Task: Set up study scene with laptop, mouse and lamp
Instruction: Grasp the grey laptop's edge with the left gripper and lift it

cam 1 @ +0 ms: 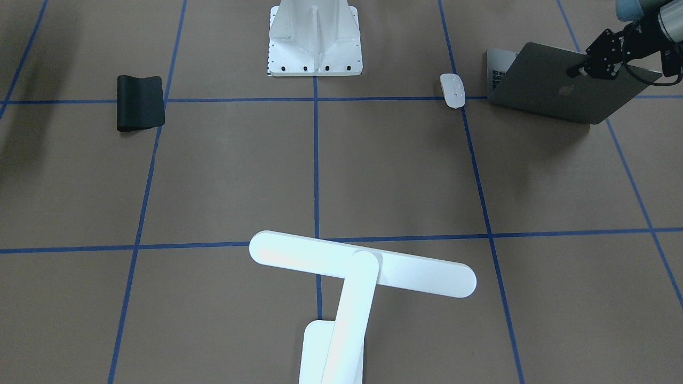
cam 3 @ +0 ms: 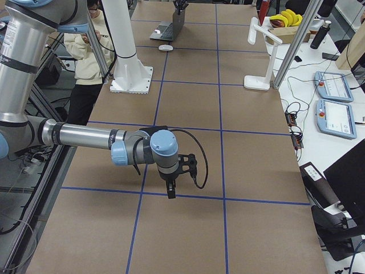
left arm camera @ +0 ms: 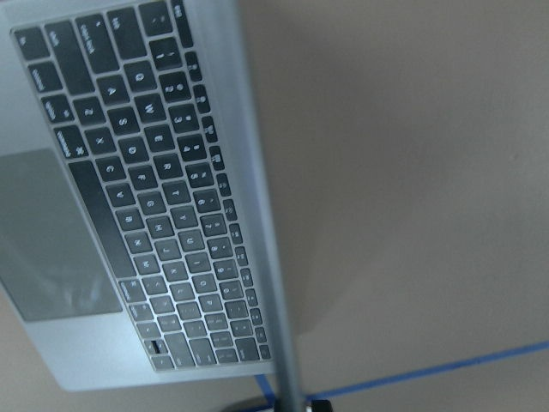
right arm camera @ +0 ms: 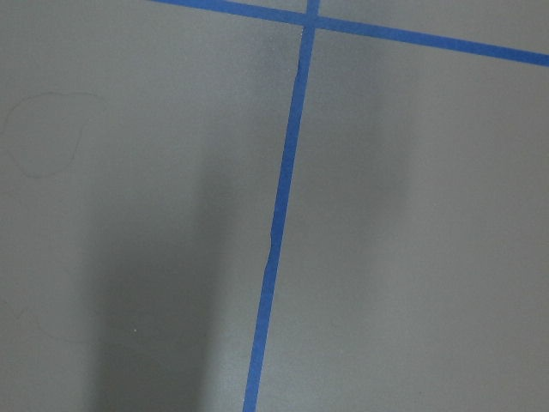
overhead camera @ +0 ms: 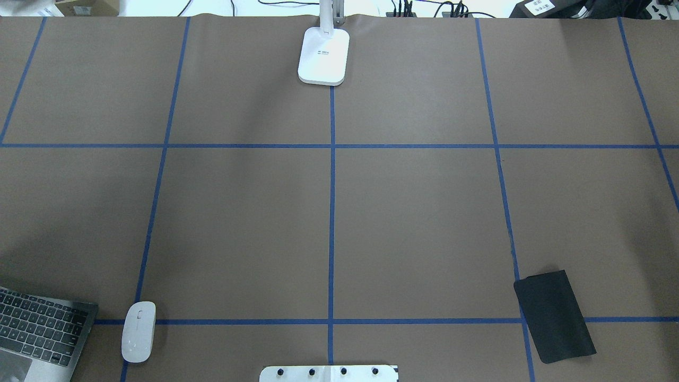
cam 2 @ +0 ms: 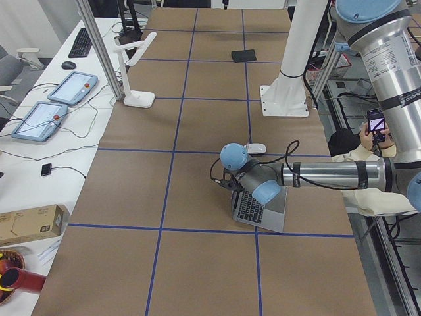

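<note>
The grey laptop (cam 1: pixel 560 85) stands near the robot's left table edge with its lid partly raised. Its keyboard shows in the left wrist view (left arm camera: pixel 146 197) and the overhead view (overhead camera: pixel 37 326). My left gripper (cam 1: pixel 580 69) is shut on the lid's top edge. The white mouse (cam 1: pixel 452 90) lies on the table just beside the laptop, also seen from overhead (overhead camera: pixel 139 331). The white lamp (cam 1: pixel 363 264) stands at the table's far middle, with its base (overhead camera: pixel 323 55) on the centre line. My right gripper (cam 3: pixel 171 191) points down above bare table; it is open.
A flat black mat (cam 1: pixel 140 102) lies on the robot's right side, close to the right arm. The white bolted pedestal (cam 1: pixel 315 40) stands at the robot's base. Blue tape lines (overhead camera: pixel 331 212) grid the brown table. An operator (cam 3: pixel 91 40) sits behind the robot.
</note>
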Robot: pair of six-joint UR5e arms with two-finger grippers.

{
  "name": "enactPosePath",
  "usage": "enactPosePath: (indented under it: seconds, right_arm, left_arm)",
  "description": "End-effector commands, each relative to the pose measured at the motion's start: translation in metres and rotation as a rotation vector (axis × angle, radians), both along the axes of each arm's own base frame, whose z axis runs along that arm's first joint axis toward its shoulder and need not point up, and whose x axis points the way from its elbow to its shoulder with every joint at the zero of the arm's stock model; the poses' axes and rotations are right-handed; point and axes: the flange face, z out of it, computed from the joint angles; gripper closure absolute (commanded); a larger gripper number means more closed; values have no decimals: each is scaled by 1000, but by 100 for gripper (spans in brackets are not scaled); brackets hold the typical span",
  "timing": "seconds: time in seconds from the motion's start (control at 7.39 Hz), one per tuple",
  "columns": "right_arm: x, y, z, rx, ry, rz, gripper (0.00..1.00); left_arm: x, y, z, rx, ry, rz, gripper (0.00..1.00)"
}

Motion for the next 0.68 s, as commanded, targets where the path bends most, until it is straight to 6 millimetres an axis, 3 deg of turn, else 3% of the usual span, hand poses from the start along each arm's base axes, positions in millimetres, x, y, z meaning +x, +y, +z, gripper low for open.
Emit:
enactPosePath:
  seconds: [0.0, 0.27, 0.54]
  right_arm:
    - [0, 8, 5, -8, 0, -9, 0]
    - [2, 13, 6, -13, -13, -6, 0]
    - [5, 25, 15, -30, -13, -10, 0]
  left_arm:
    - [13, -25, -42, -18, 19, 22, 100]
    - [24, -58, -76, -20, 32, 20, 100]
    - [33, -119, -141, -44, 56, 10, 100]
